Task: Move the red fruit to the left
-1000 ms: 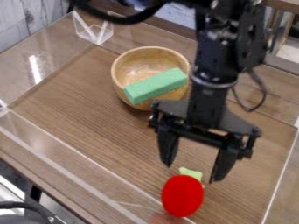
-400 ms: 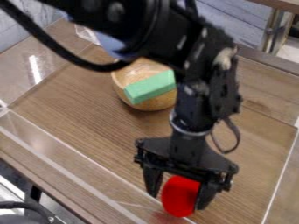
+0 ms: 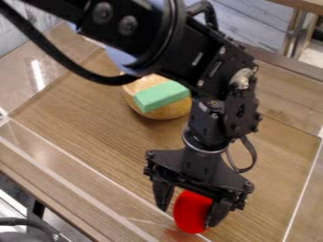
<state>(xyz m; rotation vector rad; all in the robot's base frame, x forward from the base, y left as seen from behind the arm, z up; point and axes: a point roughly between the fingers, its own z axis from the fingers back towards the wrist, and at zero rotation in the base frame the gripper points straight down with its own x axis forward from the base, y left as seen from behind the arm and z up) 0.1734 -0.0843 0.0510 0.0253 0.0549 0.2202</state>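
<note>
Straddling the red fruit (image 3: pixel 192 210) — gripper (image 3: pixel 194 206) lowered

A wooden tabletop (image 3: pixel 76 113) with dark brown grain is filling most of the view, and clear plastic barriers (image 3: pixel 57 151) are standing along its edges, catching pale reflections. Beyond the far edge, a light wooden furniture piece (image 3: pixel 297 28) is showing at upper right, partly cropped.

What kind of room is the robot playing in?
Probably a robot test lab, not a kitchen. The wooden table has clear plastic walls around it, and on it are just toys: a red fruit under the open gripper, and a wooden bowl holding a green block.
</note>
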